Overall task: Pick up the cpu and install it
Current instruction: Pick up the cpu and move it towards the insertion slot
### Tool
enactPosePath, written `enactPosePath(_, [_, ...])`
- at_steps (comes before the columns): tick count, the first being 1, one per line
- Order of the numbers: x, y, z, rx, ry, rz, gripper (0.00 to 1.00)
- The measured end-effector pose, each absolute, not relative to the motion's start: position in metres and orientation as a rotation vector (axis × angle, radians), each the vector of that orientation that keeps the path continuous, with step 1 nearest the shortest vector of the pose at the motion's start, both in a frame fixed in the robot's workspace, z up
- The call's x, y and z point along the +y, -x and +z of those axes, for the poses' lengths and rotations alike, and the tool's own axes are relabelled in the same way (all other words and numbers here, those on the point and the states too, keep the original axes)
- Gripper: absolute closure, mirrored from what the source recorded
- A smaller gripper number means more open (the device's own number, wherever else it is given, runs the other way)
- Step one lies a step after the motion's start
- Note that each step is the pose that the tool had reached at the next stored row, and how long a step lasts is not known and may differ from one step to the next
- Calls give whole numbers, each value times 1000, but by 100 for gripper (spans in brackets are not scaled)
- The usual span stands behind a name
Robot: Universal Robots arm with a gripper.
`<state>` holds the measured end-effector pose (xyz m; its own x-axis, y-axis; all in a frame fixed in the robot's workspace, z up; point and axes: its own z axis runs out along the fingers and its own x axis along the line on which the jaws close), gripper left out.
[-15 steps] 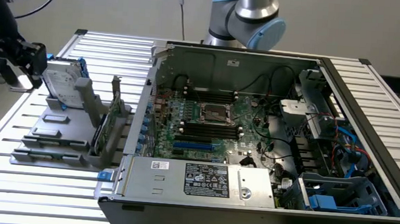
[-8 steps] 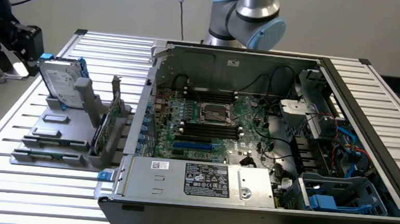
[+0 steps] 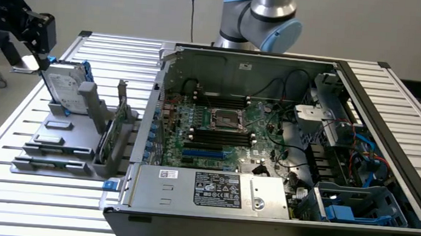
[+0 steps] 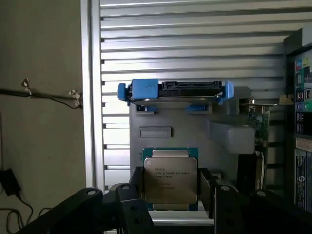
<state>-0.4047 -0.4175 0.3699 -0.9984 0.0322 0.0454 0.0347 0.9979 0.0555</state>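
the gripper [image 3: 22, 60] is clamping the cpu [image 4: 170, 178] by two opposite edges, with a black finger [image 4: 132, 192] pressing on each side, and is holding it in the air beside the hard drive [image 3: 66, 90]. the hard drive is standing upright in a grey holder [image 3: 51, 141]. an open computer case [image 3: 281, 155] is sitting to the exterior view's right of the hard drive.

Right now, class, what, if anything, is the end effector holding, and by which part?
The end effector holds the processor chip, pinched by its two opposite side edges, with its silver top facing the wrist camera.
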Motion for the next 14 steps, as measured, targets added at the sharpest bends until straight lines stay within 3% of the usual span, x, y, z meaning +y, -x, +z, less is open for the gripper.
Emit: enactPosePath(14, [-413,353,392,-3086,52,-88,45])
